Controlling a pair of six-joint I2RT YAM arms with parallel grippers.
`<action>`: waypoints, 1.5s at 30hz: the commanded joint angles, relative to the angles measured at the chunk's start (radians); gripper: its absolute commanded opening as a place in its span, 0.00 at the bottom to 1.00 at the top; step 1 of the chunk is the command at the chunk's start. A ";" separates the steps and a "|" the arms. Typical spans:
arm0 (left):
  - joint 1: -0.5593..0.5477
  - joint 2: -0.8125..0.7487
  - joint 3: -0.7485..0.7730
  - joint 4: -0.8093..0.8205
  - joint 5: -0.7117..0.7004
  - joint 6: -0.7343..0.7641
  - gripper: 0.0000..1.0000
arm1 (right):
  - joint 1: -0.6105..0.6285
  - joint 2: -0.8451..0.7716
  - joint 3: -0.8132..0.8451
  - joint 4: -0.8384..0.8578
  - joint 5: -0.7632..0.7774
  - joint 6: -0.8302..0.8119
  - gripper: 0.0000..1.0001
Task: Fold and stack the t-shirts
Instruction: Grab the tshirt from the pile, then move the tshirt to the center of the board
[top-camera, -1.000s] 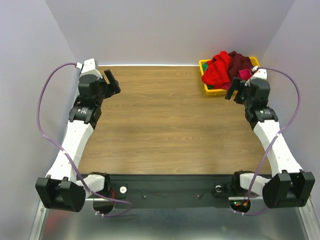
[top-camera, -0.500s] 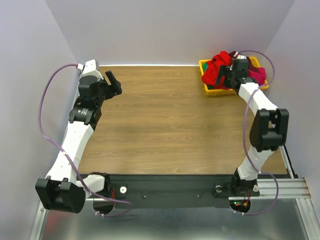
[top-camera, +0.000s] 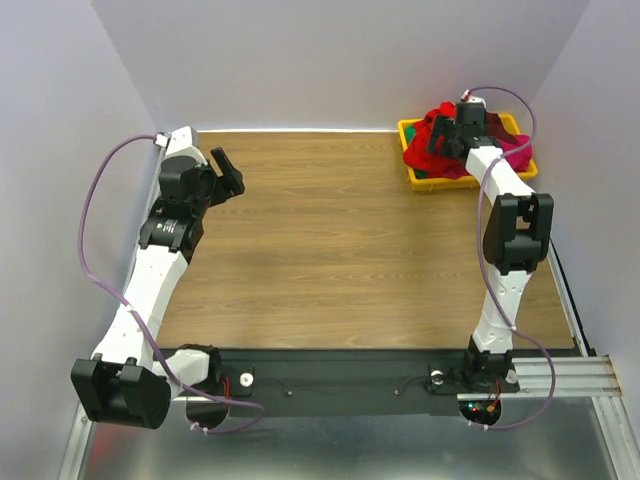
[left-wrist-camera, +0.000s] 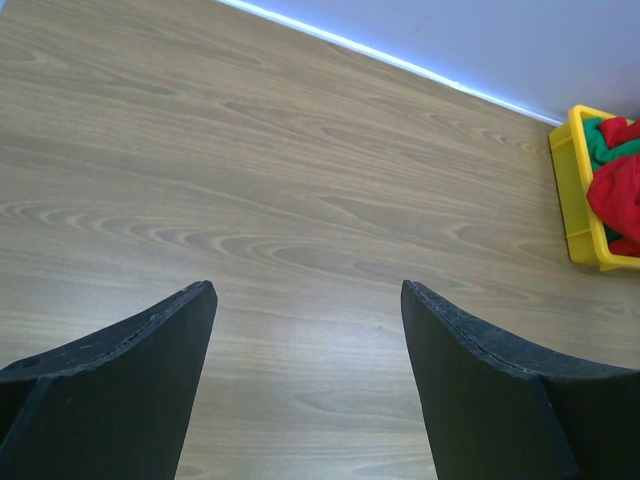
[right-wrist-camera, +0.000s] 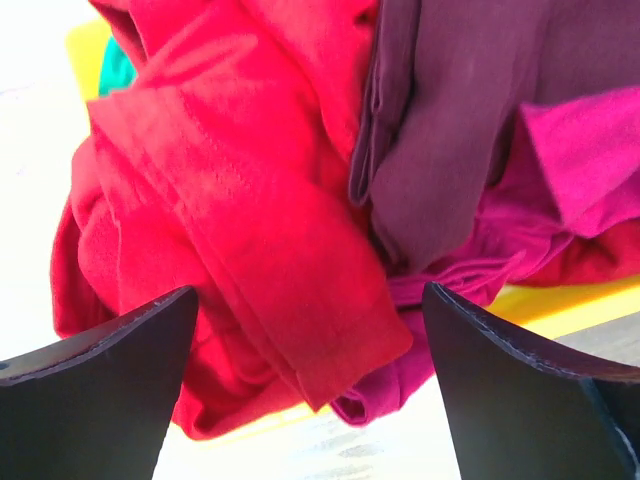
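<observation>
The t-shirts lie in a crumpled heap in the yellow tray (top-camera: 445, 183) at the table's back right corner. A bright red t-shirt (top-camera: 422, 143) (right-wrist-camera: 230, 200) lies on top at the left, with a dark maroon one (right-wrist-camera: 450, 130), a magenta-pink one (right-wrist-camera: 570, 150) and a bit of a green one (right-wrist-camera: 118, 70) beside it. My right gripper (top-camera: 447, 135) (right-wrist-camera: 308, 292) hovers open just over the heap, its fingers either side of a red fold, holding nothing. My left gripper (top-camera: 228, 170) (left-wrist-camera: 308, 285) stands open above bare wood at the back left.
The wooden table (top-camera: 320, 250) runs from the arm bases to the back wall. In the left wrist view the tray (left-wrist-camera: 572, 200) shows at the far right with red (left-wrist-camera: 620, 195) and green (left-wrist-camera: 605, 145) cloth inside. Walls close in on three sides.
My right arm has come down from the table's right side and reached out over the tray, bringing its open gripper above the heap. The left arm has hardly moved.
</observation>
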 joint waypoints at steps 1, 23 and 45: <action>0.001 -0.038 -0.011 0.012 -0.010 -0.017 0.86 | 0.003 0.036 0.073 0.025 0.028 -0.029 0.91; 0.001 0.034 0.047 0.026 0.007 -0.023 0.86 | 0.003 -0.085 0.357 0.006 -0.036 -0.020 0.00; 0.001 -0.043 -0.042 0.039 0.001 -0.019 0.86 | 0.005 -0.168 0.676 0.064 -0.372 0.067 0.00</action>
